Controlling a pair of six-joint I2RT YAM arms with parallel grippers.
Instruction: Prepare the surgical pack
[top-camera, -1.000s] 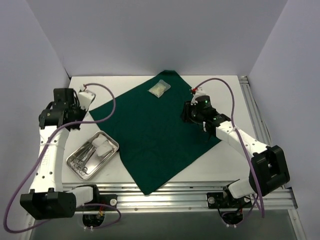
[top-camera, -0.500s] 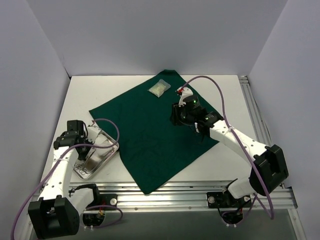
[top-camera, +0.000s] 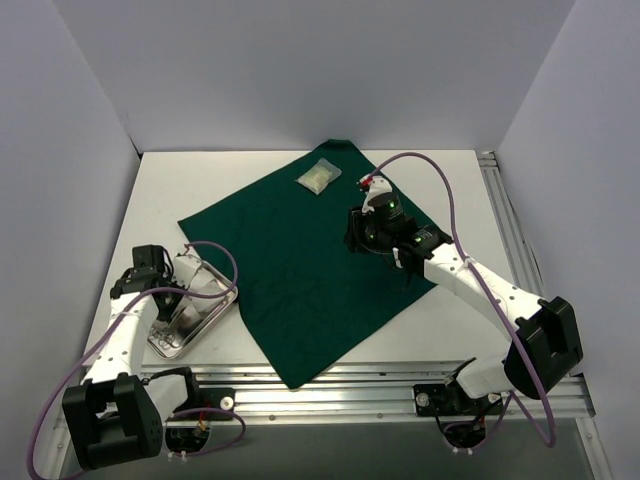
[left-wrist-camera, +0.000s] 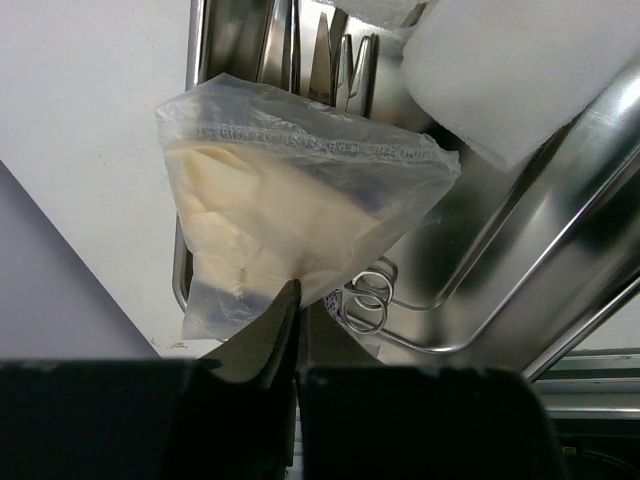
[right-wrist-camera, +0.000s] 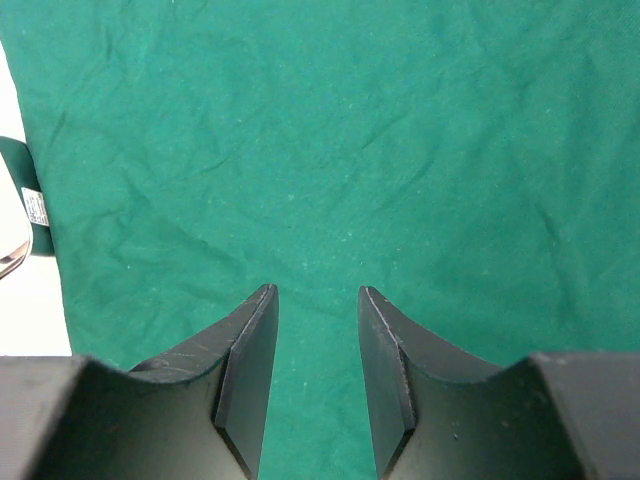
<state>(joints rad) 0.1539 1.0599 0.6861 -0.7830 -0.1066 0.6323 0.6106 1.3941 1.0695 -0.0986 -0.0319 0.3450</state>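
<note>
- Step: left hand (left-wrist-camera: 288, 300) clamped on the lower corner of a clear packet (left-wrist-camera: 290, 210), held over the steel tray (left-wrist-camera: 520, 270); scissor-like instruments (left-wrist-camera: 320, 65) and gauze pad (left-wrist-camera: 520, 70) lie in the tray
- right hand (right-wrist-camera: 315, 300) hovers over the green drape (right-wrist-camera: 350, 130), fingers apart, empty; second packet (top-camera: 319, 177) sits near the drape's far corner
- Next, my read: carry the packet to the drape, set it beside its twin; thin corner grip, slip risk
</note>
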